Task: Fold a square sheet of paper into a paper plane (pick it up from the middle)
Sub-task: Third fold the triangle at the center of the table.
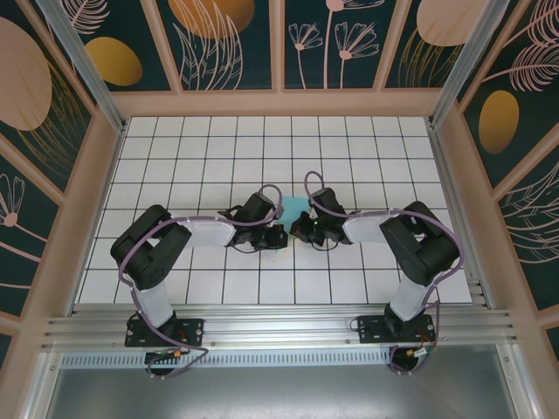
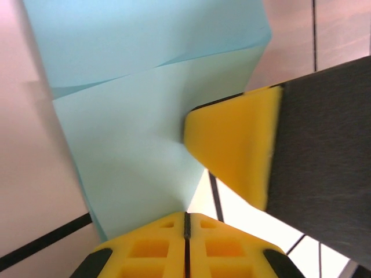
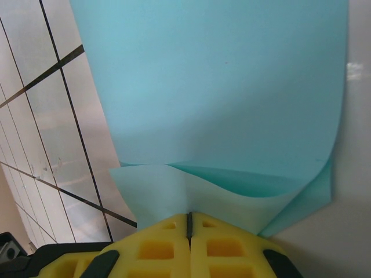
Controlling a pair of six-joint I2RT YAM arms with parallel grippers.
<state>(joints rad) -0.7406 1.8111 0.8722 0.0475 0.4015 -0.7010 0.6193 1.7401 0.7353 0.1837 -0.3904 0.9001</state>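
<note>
The square sheet of paper (image 1: 294,207) is light cyan and stands lifted and curled between the two arms at mid-table. My left gripper (image 1: 278,236) is slightly open at its lower edge. In the left wrist view the yellow fingers (image 2: 168,249) nearly meet with the sheet (image 2: 133,145) beneath them. A yellow pad of my right gripper (image 2: 235,153) presses the sheet from the right. My right gripper (image 1: 304,230) is shut on the paper. In the right wrist view the sheet (image 3: 220,87) bends over itself above the closed fingers (image 3: 156,249). A paper plane is out of view.
The white gridded tabletop (image 1: 192,157) is walled by tan frames and patterned panels (image 1: 218,35). An aluminium rail (image 1: 279,327) runs along the near edge by the arm bases. Both arms reach inward and nearly touch at the centre.
</note>
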